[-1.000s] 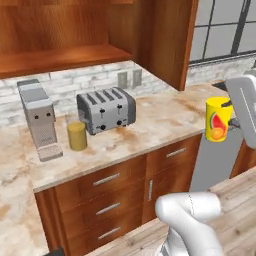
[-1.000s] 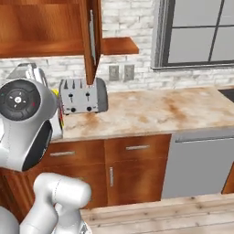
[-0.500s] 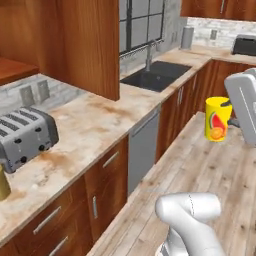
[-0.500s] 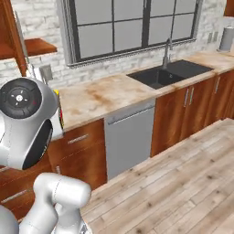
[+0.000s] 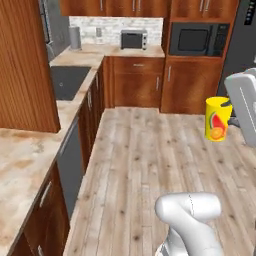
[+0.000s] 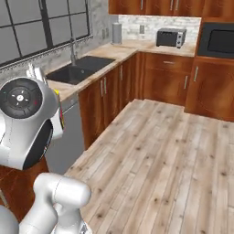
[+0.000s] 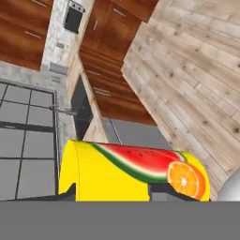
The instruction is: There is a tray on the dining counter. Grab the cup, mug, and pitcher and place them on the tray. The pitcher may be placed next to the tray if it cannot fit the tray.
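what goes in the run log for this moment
phase: carrying | end effector: shut on cup | cup: upright, over wood floor

The wood floor [image 5: 150,165] lies open across the middle and right of both base views. A worktop [image 5: 25,160] with a sink [image 5: 67,80] walls the left side. Cabinets [image 5: 192,85] with a microwave [image 5: 195,39] block the far end at the top.

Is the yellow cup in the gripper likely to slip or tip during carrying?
The cup looks smooth-sided and handleless, so it might slip. It hangs upright in the gripper, so tipping seems unlikely. Being tall and slender, it may topple when set down.
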### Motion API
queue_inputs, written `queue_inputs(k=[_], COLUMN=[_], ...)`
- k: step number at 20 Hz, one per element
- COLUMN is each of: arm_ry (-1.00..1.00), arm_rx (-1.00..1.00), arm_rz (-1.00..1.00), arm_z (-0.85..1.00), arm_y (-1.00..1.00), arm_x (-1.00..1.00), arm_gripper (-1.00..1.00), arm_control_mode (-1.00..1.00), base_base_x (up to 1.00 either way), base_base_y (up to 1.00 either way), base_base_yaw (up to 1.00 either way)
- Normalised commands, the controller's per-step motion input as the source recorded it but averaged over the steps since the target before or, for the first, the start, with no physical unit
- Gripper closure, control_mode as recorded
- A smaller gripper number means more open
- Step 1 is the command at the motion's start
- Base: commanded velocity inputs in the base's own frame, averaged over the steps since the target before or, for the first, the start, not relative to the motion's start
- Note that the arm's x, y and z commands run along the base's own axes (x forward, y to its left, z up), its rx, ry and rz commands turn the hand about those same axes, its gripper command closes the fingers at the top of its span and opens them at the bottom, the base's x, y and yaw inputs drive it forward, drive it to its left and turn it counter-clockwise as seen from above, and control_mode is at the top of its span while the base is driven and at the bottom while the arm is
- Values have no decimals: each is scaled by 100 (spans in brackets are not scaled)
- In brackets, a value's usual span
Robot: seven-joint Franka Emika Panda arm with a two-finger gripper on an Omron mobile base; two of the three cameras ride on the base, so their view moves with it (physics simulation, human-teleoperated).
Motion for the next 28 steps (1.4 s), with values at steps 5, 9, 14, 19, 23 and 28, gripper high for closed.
queue_inputs(k=[5,9,14,19,23,28], arm_ry=[0,0,0,0,0,0], arm_rx=[0,0,0,0,0,0], arm_rz=[0,0,0,0,0,0], arm_z=[0,0,0,0,0,0], arm_y=[0,0,0,0,0,0], arm_x=[0,0,0,0,0,0], arm_gripper=[100,100,100,100,100,100], arm_control_mode=[100,100,100,100,100,100], base_base_x=[30,25,14,16,16,12], base_base_y=[1,2,0,0,6,24], base_base_yaw=[-76,-70,-69,-71,-70,-69])
